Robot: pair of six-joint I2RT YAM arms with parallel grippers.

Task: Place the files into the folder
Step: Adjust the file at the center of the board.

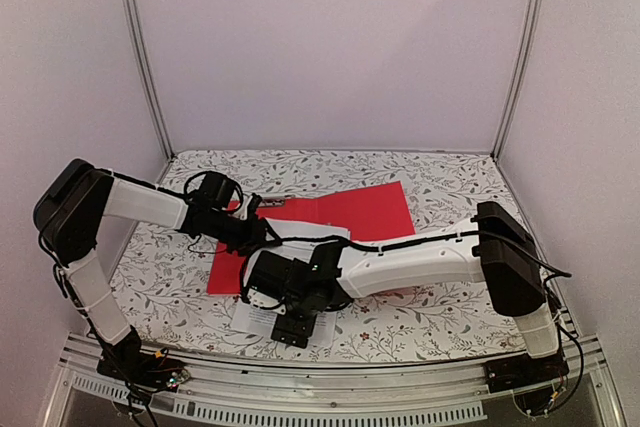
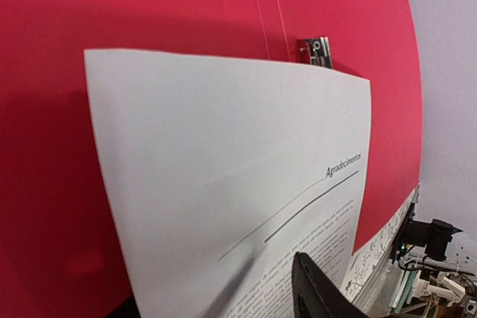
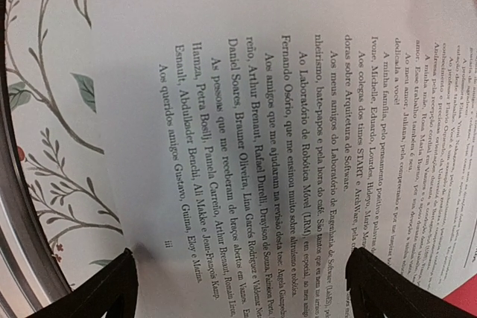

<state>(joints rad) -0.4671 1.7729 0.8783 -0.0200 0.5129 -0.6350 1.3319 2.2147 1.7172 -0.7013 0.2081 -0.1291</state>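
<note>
the right claw [image 3: 240, 258] is spread wide and released: its own camera shows the two dark fingers [image 3: 97, 288] far apart at the bottom corners of the view. a printed sheet of the files [image 3: 261, 109] lies flat beneath and between them, and neither finger is seen pinching it. the same view shows lines of small black text, the sheet resting mostly on the floral tabletop [image 3: 52, 109], and a sliver of the red folder [image 3: 466, 299] under its far corner.

the left claw [image 1: 252, 232] reaches over the folder [image 1: 360, 212] from the left. its wrist camera catches both dark fingers [image 2: 317, 292] at the lower edge, set against a bowed white sheet [image 2: 223, 184]. whether that claw is clenched on the paper or merely near it, i cannot tell. this view shows the metal clip [image 2: 314, 50] just past the sheet's top edge, and the open red folder [image 2: 149, 5] behind the sheet.

the overhead camera gives the layout. the folder lies open near the middle of the tabletop [image 1: 450, 172], and both arms cross over its near left part. a strip of white paper [image 1: 245, 317] shows past the folder's near edge, under the right arm.
</note>
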